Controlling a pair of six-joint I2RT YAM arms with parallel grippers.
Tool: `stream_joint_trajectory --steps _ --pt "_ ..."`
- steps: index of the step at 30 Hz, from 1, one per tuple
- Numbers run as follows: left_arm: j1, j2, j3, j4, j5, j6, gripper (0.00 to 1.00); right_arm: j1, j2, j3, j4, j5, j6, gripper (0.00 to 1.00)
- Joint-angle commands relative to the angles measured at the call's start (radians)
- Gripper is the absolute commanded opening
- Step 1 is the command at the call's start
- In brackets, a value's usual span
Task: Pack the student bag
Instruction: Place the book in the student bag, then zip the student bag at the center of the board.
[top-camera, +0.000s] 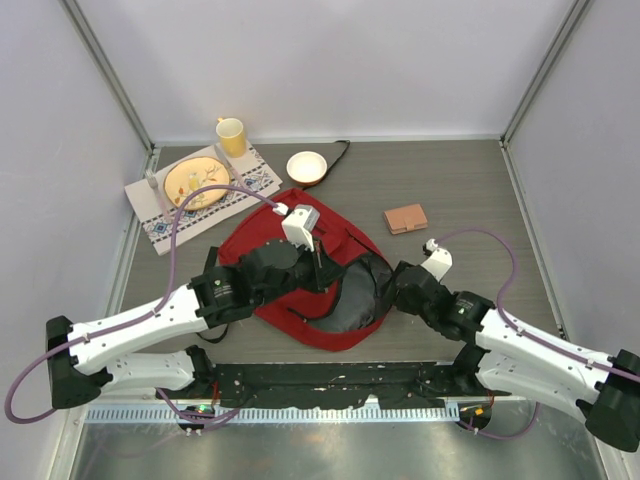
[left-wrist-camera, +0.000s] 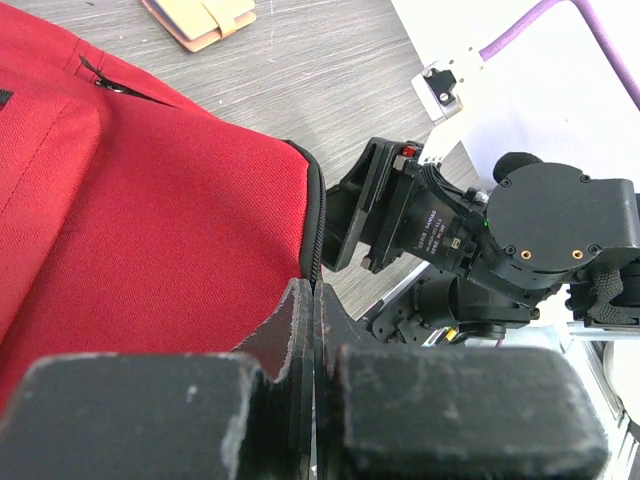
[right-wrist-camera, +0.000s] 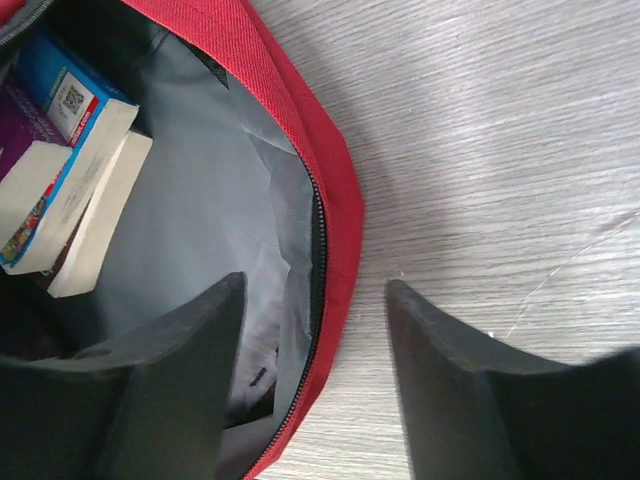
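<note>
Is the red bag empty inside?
No, books are lying inside the student bag, against its grey lining.

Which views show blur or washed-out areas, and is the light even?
Top external view: soft, even light, faint shadows. Left wrist view: the shut left tool is blurred up close, the student bag sharp, the white wall washed out. Right wrist view: the open right tool is dark and soft; the books are sharp.

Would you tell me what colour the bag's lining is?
The lining is grey, clearest in the right wrist view.
</note>
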Motion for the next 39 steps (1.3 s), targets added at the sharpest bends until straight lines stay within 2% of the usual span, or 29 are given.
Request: stream_joint_trajectory --steps 1,2,3,6,9,16,18,19,21,23,24,27,28,29,30,32,36,39 --pt "-0.003 -0.008 -0.001 0.061 0.008 -0.012 0.00 0.001 0.011 0.022 0.060 -0.001 -0.006 0.55" --pt "-0.003 -0.009 -0.001 0.059 0.008 -0.013 0.00 0.001 0.006 0.020 0.063 -0.004 -0.007 0.49" --pt "-0.003 -0.009 -0.002 0.059 0.008 -0.015 0.00 0.001 -0.003 0.017 0.066 -0.004 -0.009 0.34" --pt "-0.003 -0.002 -0.010 0.067 0.012 -0.024 0.00 0.001 -0.057 0.011 0.064 0.020 -0.020 0.14" --pt "-0.001 0.027 -0.027 0.090 0.021 -0.045 0.00 0.001 -0.123 0.014 0.047 0.054 -0.027 0.03" --pt "-0.013 0.185 -0.057 0.205 0.120 -0.113 0.00 0.003 -0.166 0.031 -0.009 0.092 -0.023 0.02" --pt "-0.017 0.224 -0.048 0.205 0.134 -0.124 0.15 0.001 -0.164 0.031 -0.015 0.095 -0.021 0.02" --pt "-0.024 0.225 -0.048 0.205 0.130 -0.139 0.30 0.001 -0.164 0.030 -0.017 0.095 -0.020 0.02" --pt "-0.029 0.190 -0.062 0.203 0.096 -0.142 0.50 0.003 -0.163 0.031 -0.017 0.097 -0.021 0.02" --pt "-0.030 0.120 -0.076 0.167 0.058 -0.136 0.57 0.001 -0.163 0.033 -0.015 0.095 -0.024 0.02" --pt "-0.030 0.095 -0.080 0.144 0.007 -0.133 0.65 0.001 -0.161 0.034 -0.015 0.095 -0.026 0.03" --pt "-0.030 -0.003 -0.077 0.029 -0.091 -0.104 0.75 0.001 -0.161 0.036 -0.003 0.085 -0.034 0.13" --pt "-0.030 -0.022 -0.079 -0.020 -0.114 -0.096 0.77 0.001 -0.163 0.039 0.000 0.085 -0.034 0.18" --pt "-0.027 -0.038 -0.080 -0.043 -0.129 -0.090 0.79 0.001 -0.163 0.042 -0.002 0.085 -0.034 0.29" --pt "-0.026 -0.066 -0.082 -0.063 -0.143 -0.087 0.81 0.001 -0.164 0.048 -0.005 0.086 -0.037 0.34" --pt "-0.023 -0.081 -0.090 -0.111 -0.165 -0.087 0.81 0.001 -0.178 0.072 -0.012 0.088 -0.038 0.43" --pt "-0.024 -0.105 -0.119 -0.122 -0.160 -0.113 0.82 0.003 -0.215 0.122 -0.011 0.085 -0.066 0.56" --pt "-0.024 -0.106 -0.146 -0.123 -0.160 -0.144 0.84 0.001 -0.200 0.139 0.061 -0.017 -0.121 0.62"
